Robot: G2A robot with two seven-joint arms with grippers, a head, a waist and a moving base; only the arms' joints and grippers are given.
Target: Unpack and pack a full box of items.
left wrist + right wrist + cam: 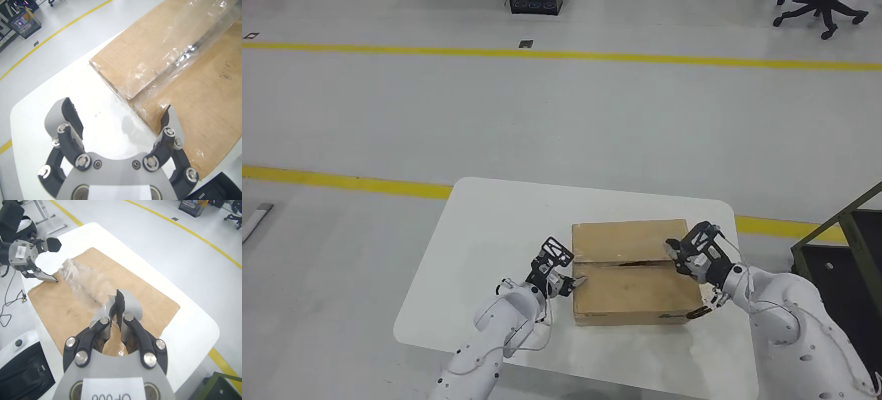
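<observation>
A closed brown cardboard box [627,272] lies on the white table [492,230], right of the middle. Crinkled clear tape [79,279] runs along the seam between its flaps and is lifted off the cardboard. At the box's right end, my right gripper [117,308] is shut on one end of that tape [170,56]. My left gripper [119,117] is open at the box's left end, one finger [166,117] over the top edge and the other finger [72,115] above the bare table. The top view places the left gripper [560,268] and right gripper [689,255] at opposite ends. What is inside the box is hidden.
A dark green metal frame [842,240] stands just off the table's right side. The table's left half [472,290] is bare white surface. Cables [7,306] lie on the floor beside the table.
</observation>
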